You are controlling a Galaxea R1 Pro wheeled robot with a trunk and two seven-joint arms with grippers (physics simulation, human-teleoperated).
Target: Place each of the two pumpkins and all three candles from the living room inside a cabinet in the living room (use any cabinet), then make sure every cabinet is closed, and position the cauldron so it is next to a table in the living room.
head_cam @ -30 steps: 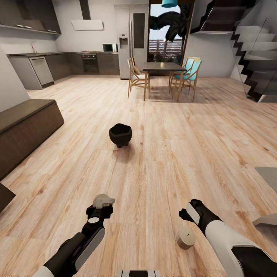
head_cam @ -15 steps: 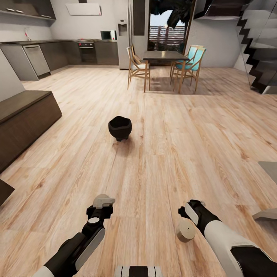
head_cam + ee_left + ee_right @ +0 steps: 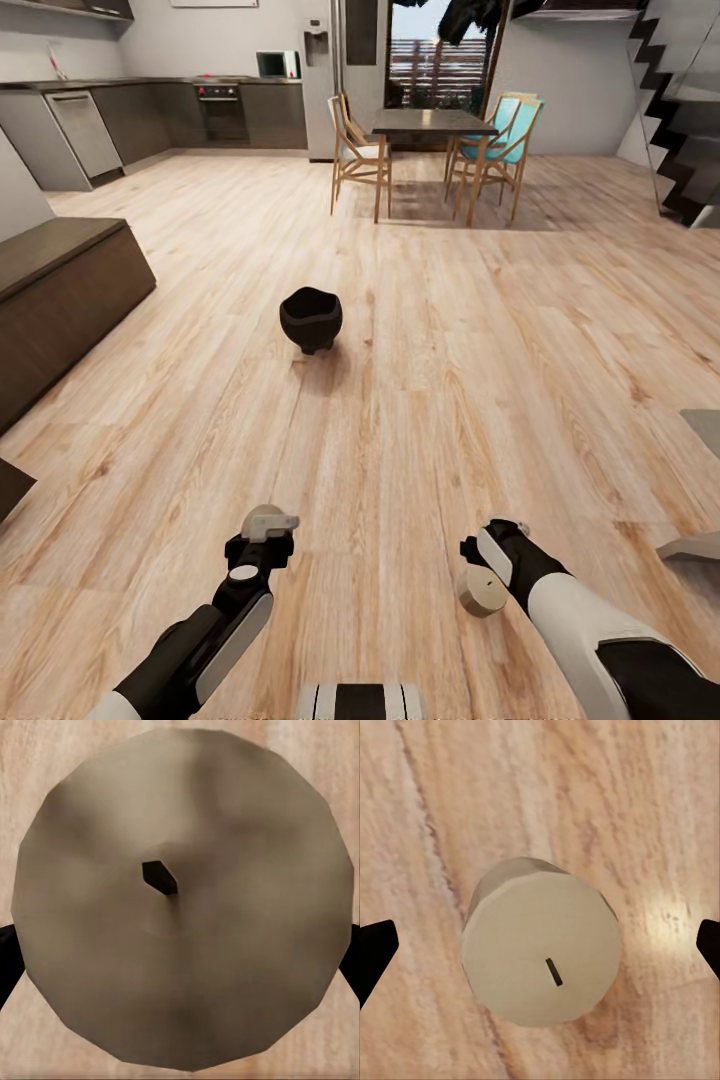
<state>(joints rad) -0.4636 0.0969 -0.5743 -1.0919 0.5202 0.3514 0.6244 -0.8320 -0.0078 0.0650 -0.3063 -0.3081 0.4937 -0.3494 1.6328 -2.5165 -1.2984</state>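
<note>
My left gripper [image 3: 268,535] is shut on a pale beige candle [image 3: 268,520]; up close the candle [image 3: 184,900] shows its round top with black fingertips [image 3: 6,960] against its sides. A second candle [image 3: 483,592] stands upright on the wood floor just below my right gripper [image 3: 488,543], which hangs open over it. The wrist view looks straight down on this candle [image 3: 540,941], fingertips [image 3: 375,952] wide apart. The black cauldron [image 3: 311,318] sits on the floor ahead. The dark brown cabinet [image 3: 60,290] runs along the left. The pumpkins are out of view.
A dark dining table [image 3: 432,122] with wooden and teal chairs [image 3: 358,160] stands far ahead. Grey kitchen units [image 3: 150,115] line the back left, and stairs [image 3: 680,100] rise at the back right. A pale grey furniture edge [image 3: 700,480] juts in at the right.
The camera has tipped downward, so the room has slid up in the picture. The floor candle now sits closer under my right gripper. The left gripper still holds its candle.
</note>
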